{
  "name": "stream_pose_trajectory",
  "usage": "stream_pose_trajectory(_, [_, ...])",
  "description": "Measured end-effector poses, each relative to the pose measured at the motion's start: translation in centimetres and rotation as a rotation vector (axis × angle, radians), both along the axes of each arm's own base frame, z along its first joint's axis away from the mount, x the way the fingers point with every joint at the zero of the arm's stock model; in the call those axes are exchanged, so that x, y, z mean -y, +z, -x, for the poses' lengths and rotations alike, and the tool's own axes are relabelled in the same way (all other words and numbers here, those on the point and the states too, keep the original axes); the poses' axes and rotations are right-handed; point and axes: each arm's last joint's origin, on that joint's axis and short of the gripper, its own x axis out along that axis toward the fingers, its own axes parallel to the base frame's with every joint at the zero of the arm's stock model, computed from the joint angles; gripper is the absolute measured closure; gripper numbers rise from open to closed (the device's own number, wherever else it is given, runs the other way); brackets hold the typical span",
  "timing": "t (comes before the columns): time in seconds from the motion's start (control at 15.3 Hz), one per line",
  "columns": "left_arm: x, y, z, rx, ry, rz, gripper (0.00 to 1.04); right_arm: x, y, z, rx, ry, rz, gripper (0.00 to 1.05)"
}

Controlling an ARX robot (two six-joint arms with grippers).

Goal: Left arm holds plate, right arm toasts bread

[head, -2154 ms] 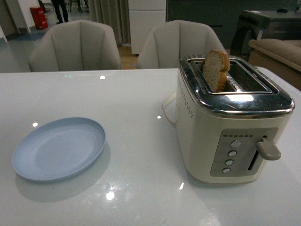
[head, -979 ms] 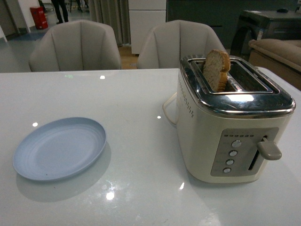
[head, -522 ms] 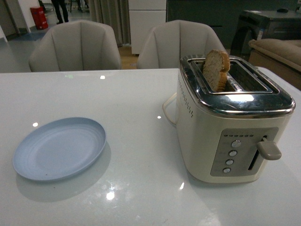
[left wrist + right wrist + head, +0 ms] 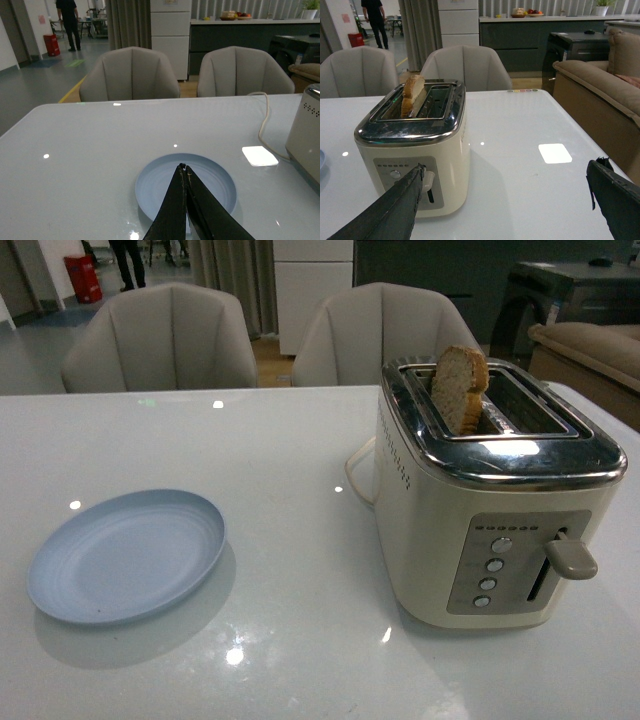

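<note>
The pale blue plate (image 4: 127, 555) lies flat and empty on the white table at the front left. In the left wrist view the plate (image 4: 210, 180) sits just beyond my left gripper (image 4: 184, 167), whose dark jaws are shut with nothing between them, short of the plate's near side. The bread (image 4: 459, 388) stands upright, sticking halfway out of the left slot of the cream and chrome toaster (image 4: 497, 500). My right gripper (image 4: 507, 167) is open wide, well back from the front of the toaster (image 4: 415, 150), clear of its lever (image 4: 427, 181); the bread (image 4: 413, 93) shows on top. Neither arm shows in the front view.
Two grey chairs (image 4: 160, 338) stand behind the table's far edge. The toaster's cream cable (image 4: 263, 120) runs across the table behind it. A sofa (image 4: 600, 85) stands off the table's right side. The toaster's lever (image 4: 570, 558) is at the top of its slot.
</note>
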Motion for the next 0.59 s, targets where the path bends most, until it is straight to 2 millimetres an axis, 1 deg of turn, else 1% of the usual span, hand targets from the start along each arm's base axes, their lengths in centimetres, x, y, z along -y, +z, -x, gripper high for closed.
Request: stream_pose_trajectory(0.59, [0.0, 0.0, 1.2, 0.0, 0.0, 0.0, 1.03, 0.0, 0.0, 0.0, 0.0, 0.0, 0.0, 0.06])
